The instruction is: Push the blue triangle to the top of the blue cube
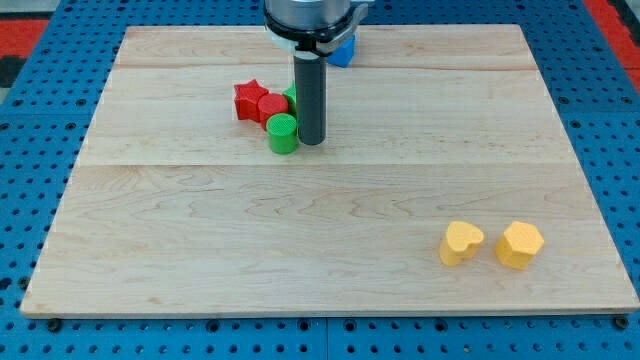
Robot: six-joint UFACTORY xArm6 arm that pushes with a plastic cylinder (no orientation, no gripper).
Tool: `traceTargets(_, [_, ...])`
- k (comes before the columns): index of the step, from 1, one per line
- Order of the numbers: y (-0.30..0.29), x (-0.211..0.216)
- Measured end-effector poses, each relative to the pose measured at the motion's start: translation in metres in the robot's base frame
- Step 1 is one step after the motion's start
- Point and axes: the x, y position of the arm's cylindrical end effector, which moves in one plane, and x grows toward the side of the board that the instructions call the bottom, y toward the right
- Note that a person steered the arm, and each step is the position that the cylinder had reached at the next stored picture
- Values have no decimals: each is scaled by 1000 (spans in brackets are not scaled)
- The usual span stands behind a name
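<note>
Tool [312,141]: a straight dark rod with no jaws to spread or press together; it pinches nothing. Its lower end rests on the tabletop [330,270], a pale wooden board.

Green cylinder [282,133]: just beside the tool, on the view's left, touching or very nearly so.

Red blocks: a red star [247,100] and a second red block [270,107], shape unclear, grouped up and to the view's left of the tool, close against the cylinder. A sliver of another green block [290,98] shows at the rod's left edge, mostly hidden.

Blue block [343,48]: only a corner shows, beyond the tool toward the view's top, beneath the arm's housing. Whether this is the blue triangle or the blue cube cannot be told, and no second blue block can be seen; it may be hidden behind the arm.

Yellow heart [461,243] and yellow block [520,245], seemingly hexagonal: well apart from the tool, toward the view's bottom right, side by side with a gap between.

Step in hand, as judged: approach. The tool stands among the red and green blocks, not against anything blue, so the push seems not yet begun.

Next move, as judged: steer clear of the green cylinder, travel toward the view's top, identify the triangle, and settle on the side of it away from the cube's top. The risk is dragging the cylinder or red blocks along.
</note>
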Motion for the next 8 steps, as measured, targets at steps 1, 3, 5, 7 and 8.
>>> traceTargets(1, [59, -27])
traceTargets(3, [192, -208])
traceTargets(5, [105, -210])
traceTargets(7, [-14, -208])
traceTargets(8, [-90, -211])
